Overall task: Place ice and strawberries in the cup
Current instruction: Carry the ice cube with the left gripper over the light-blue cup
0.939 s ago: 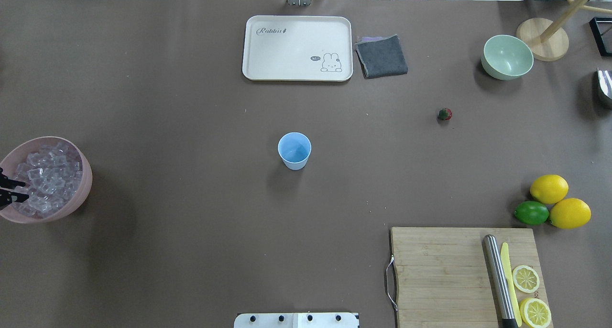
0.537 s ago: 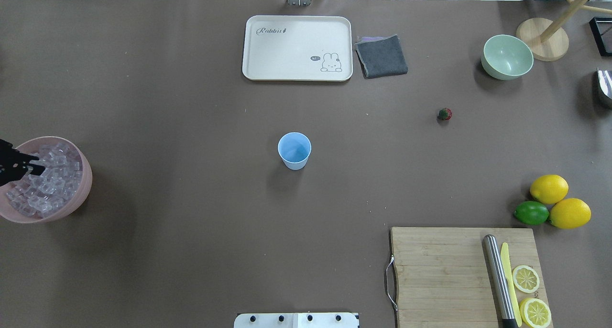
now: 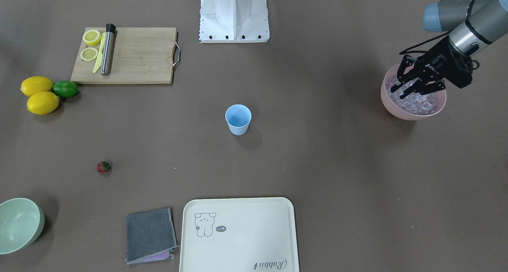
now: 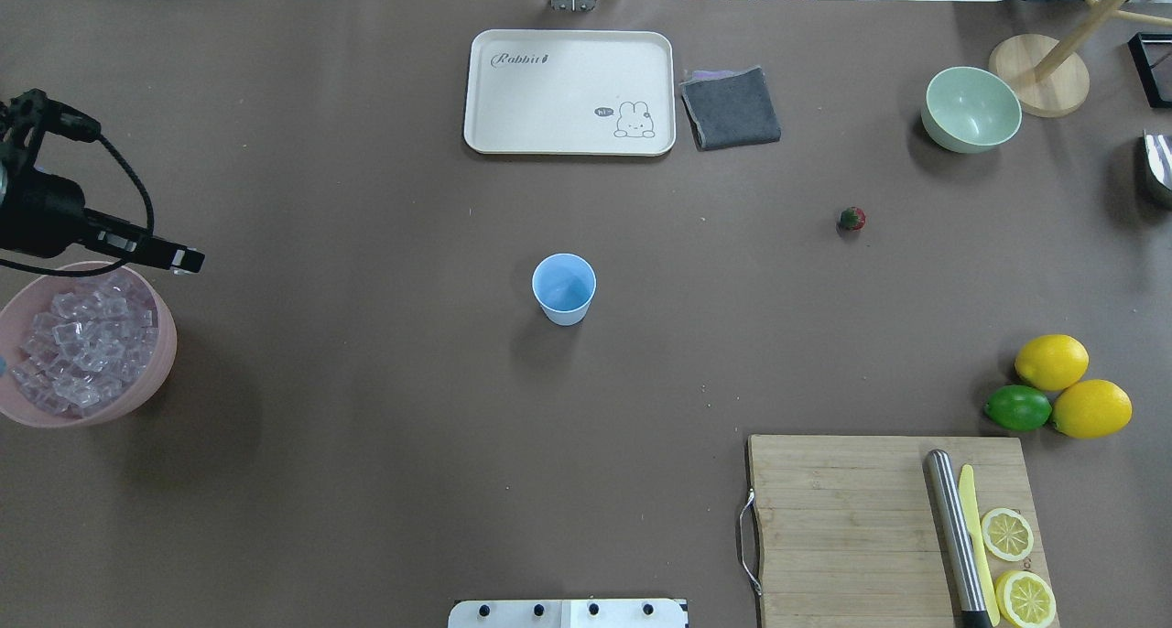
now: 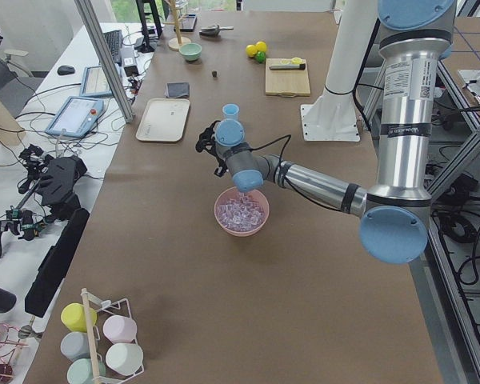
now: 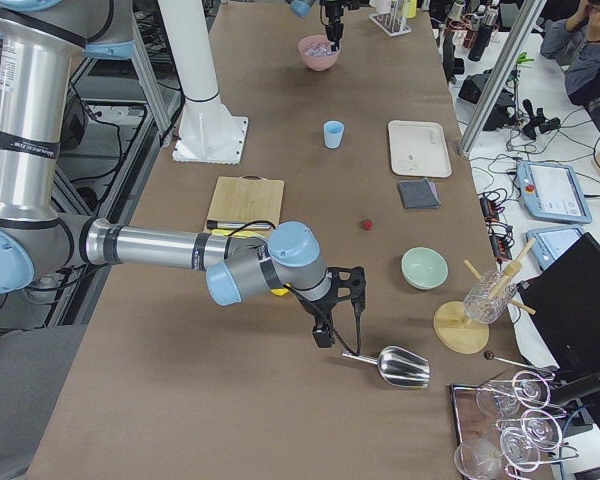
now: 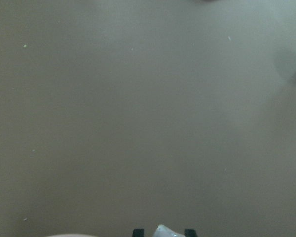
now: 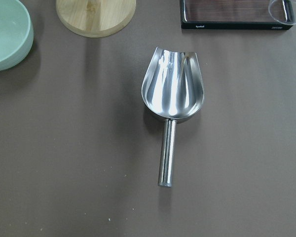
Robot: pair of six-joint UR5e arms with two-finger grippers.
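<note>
Left gripper (image 3: 409,87), clamped on one ice cube (image 7: 164,231) beside the pink bowl (image 3: 410,114), should travel level to the cup (image 3: 238,120) (release low, centred over rim)

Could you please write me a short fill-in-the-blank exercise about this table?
The left claw hovers over the ___ bowl of ice.
The cup stands upright and ___.
The strawberry lies on the bare ___.
The lime touches two ___.
Missing words: pink; empty; table; lemons.
</note>
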